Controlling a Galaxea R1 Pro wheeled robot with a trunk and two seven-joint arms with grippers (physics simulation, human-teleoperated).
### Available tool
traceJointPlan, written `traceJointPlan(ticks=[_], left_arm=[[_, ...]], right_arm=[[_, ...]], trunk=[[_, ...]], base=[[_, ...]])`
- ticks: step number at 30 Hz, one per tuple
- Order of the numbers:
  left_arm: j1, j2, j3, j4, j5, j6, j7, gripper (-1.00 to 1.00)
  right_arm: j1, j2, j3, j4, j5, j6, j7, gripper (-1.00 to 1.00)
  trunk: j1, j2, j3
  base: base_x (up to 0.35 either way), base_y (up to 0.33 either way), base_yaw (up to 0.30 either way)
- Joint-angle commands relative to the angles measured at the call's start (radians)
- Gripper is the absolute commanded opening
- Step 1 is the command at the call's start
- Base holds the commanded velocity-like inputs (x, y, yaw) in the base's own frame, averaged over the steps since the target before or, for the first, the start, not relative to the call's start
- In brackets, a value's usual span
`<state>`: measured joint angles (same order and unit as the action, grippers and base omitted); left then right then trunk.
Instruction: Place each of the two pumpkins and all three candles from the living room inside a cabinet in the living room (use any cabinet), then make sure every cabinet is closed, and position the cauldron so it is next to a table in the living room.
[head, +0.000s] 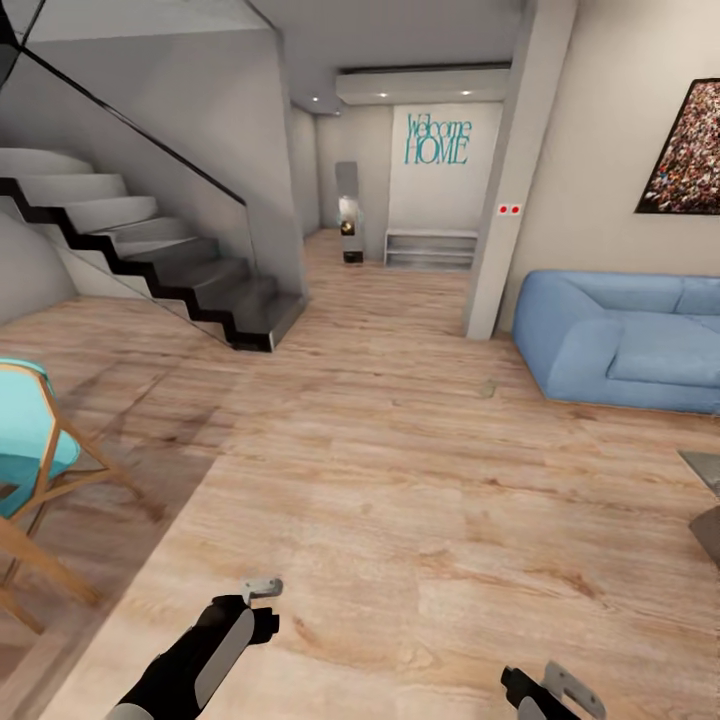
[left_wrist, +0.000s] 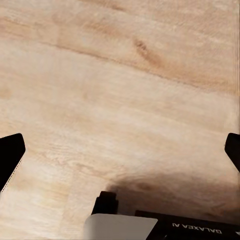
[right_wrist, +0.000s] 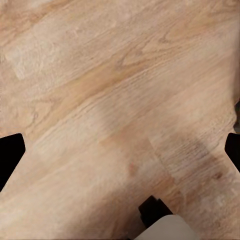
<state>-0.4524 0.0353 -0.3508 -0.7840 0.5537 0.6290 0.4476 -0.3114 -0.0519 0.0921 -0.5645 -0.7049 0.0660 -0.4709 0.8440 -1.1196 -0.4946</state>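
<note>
Wood everywhere: pale plank floor (head: 400, 470) runs out ahead of the robot, and both arms hang low over it. Left tool (head: 262, 592) sits at the lower left of the head view, right tool (head: 560, 690) at the lower right edge. Both wrist views show dark fingertips (left_wrist: 11, 155) set wide apart at the frame edges, with bare boards between them, so each tool reads as spread wide and carrying nothing; same story on the right fingertips (right_wrist: 10, 152).

Where's the work? A glossy grey corner pokes in at the far right edge, likely a coffee table (head: 705, 468), just forward of the blue sofa (head: 620, 340). Pumpkins, candles, cauldron and cabinet can't be picked out from here.

So the relation that matters: the living-room furniture lies forward and to the right, well apart from both tools, with the right arm on the nearer side. Stairs (head: 150, 260) and a teal chair (head: 30, 440) are off to the left, the wrong way. My call: this is transit, and the base needs to swing right before any reach begins.
</note>
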Motion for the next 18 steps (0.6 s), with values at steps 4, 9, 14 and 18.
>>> traceJointPlan(ticks=[4,9,14,18], left_arm=[[0.000,0.000,0.000,0.000,0.000,0.000,0.000,1.00],[0.000,0.000,0.000,0.000,0.000,0.000,0.000,1.00],[0.000,-0.002,0.000,0.000,0.000,-0.001,0.000,1.00],[0.000,-0.003,0.000,0.000,0.000,-0.001,0.000,1.00]], right_arm=[[0.000,0.001,0.005,0.000,0.001,0.000,0.000,1.00],[0.000,0.002,0.008,0.000,0.002,0.000,0.000,1.00],[0.000,0.002,0.009,0.000,0.002,0.000,0.000,1.00],[0.000,0.001,0.009,0.000,0.002,-0.001,0.000,1.00]], trunk=[[0.000,0.000,0.005],[0.000,0.000,0.012],[0.000,0.000,0.019],[0.000,0.000,0.024]], base=[[0.328,0.000,-0.195],[0.328,0.000,-0.189],[0.328,0.000,-0.187],[0.328,0.000,-0.187]])
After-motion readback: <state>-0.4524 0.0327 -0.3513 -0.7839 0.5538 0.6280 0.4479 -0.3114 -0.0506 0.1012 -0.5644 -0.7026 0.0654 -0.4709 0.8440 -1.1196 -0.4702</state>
